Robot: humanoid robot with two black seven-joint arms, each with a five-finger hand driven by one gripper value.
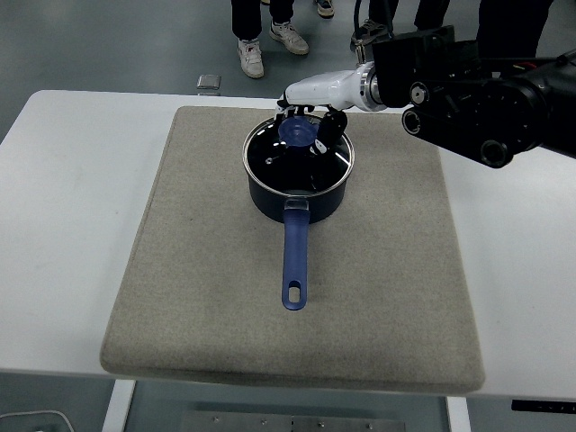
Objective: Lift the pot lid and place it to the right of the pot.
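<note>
Just above centre of the frame, the pot (pixel 297 180) sits on a grey mat (pixel 216 297) that covers most of the white table (pixel 63 225). Its blue handle (pixel 294 261) points straight down toward the bottom of the frame. The glass lid (pixel 298 154) is on the pot, seated inside the metal rim, with its blue knob (pixel 296 131) toward the upper side. The right hand (pixel 309 118) comes in from the upper right on a black arm, its white back over the far rim of the pot. Its dark fingers (pixel 327 132) curl down around the knob, but whether they actually grip it cannot be told from this view. Legs and shoes of people (pixel 270 27) show along the top edge.
</note>
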